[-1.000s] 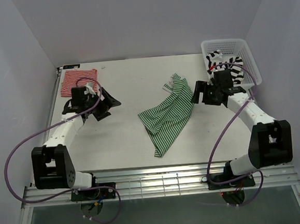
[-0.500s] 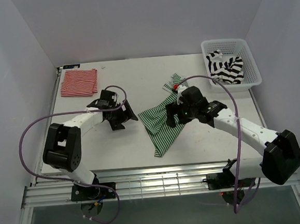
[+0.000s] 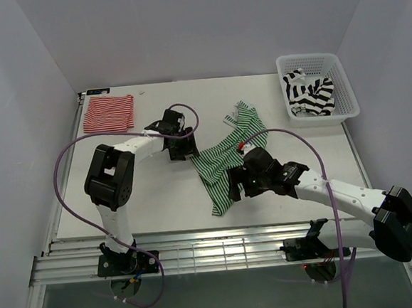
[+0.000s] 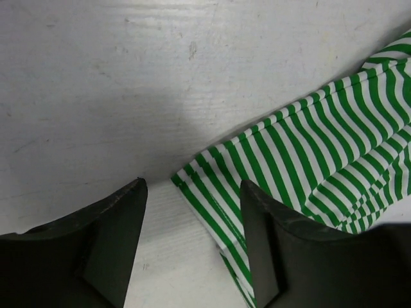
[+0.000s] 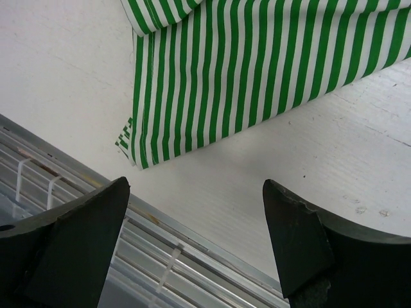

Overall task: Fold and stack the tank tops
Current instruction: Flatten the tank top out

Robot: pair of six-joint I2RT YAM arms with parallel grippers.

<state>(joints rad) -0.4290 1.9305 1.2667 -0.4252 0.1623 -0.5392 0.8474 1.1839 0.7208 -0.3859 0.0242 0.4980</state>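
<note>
**Item:** green-and-white tank top, unfolded, mid-table, long axis running from far right to near left.
**Left gripper**: jaws apart, the top's left corner lying between them, nothing clamped.
**Right gripper**: jaws wide, empty, over the near hem corner; its height above the cloth is unclear.
**Note:** each arm has its own corner, and the left looks nearer contact.

The left arm reaches forward and inward with its elbow bent, and the left gripper points down with its fingers parted. The right arm stretches low toward the left, and the right gripper faces down with its jaws spread wide.
</note>
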